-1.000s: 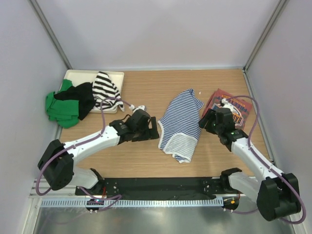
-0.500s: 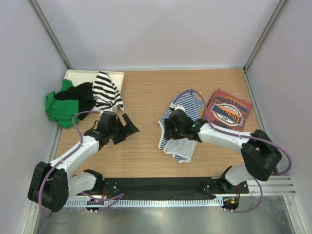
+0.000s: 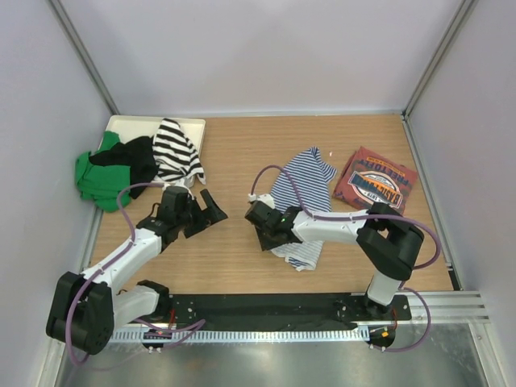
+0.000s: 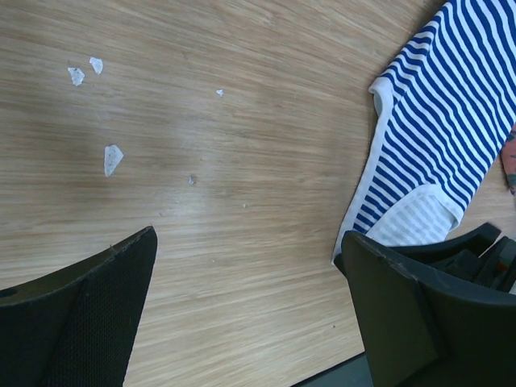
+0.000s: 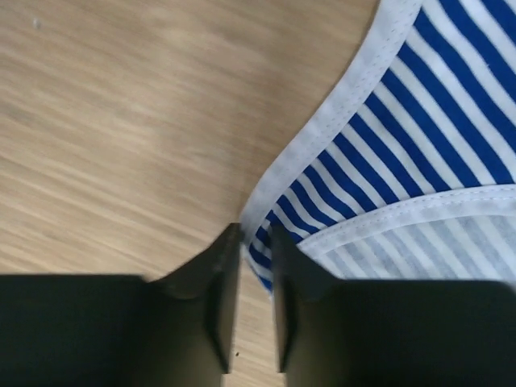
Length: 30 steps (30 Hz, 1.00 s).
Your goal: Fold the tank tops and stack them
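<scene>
Hovering left hand (image 3: 214, 207) wide apart, right hand (image 5: 255, 230) nearly together at striped tank top (image 3: 302, 187) hem, grip unclear.

Only print in view: round logo (image 3: 379, 185) on the brick-red tank top (image 3: 360, 172), lying at 3 o'clock on the table (image 3: 234, 149), seen from the top camera. Pale lettering in curved bands around a dark centre, with a wider pale band across the middle. Letters too small and blurred to read. Wrist views: nothing legible.

Soft striped cloth tank top (image 5: 419, 121) on matt, wood-grain table (image 4: 242, 121).
</scene>
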Available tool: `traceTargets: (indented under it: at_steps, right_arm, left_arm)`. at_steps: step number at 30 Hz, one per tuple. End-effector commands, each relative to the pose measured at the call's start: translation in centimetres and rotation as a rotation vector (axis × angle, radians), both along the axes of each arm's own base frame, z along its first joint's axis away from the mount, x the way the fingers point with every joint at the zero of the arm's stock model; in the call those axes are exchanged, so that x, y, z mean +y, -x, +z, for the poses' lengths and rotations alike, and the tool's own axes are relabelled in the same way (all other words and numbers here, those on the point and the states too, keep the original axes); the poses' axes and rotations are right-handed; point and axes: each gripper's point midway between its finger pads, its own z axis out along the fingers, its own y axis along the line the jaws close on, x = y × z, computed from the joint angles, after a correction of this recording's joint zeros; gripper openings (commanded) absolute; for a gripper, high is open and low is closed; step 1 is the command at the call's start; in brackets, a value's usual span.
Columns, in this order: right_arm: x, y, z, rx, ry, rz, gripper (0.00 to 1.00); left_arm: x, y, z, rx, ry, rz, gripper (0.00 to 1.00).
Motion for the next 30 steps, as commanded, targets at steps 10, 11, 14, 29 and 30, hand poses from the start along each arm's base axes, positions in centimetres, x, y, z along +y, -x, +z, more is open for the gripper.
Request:
traceTargets:
  at_steps: [10,11,14,29,30]
  right_arm:
    - [-10.5,5.3,3.5,-0.14,0.151,-0.195,0.02]
    - [-11.8,4.7,5.3,-0.182,0.118,-0.255,0.08]
    - [-12.6,4.3,8.1,-0.239,0.03,-0.298,0.61]
    - [-1.1,-1.9,6.5,-0.242,0.122,-0.039,0.41]
    - [-0.6,-2.4,6.6,-0.241,0.112,-0.045,0.41]
  left_arm:
    - [-1.2,-1.0,2.4,-0.153,0.038,-0.1,0.97]
    - [-1.3,-1.1,2.5,-0.16,0.043,-0.106,0.97]
    - [-1.6,-1.2,2.7,-0.182,0.057,-0.117,0.96]
    - [-0.8,-1.7,1.7,-0.216,0.005,-0.107,0.96]
    - [-0.6,-1.8,1.5,-0.211,-0.004,-0.095,0.97]
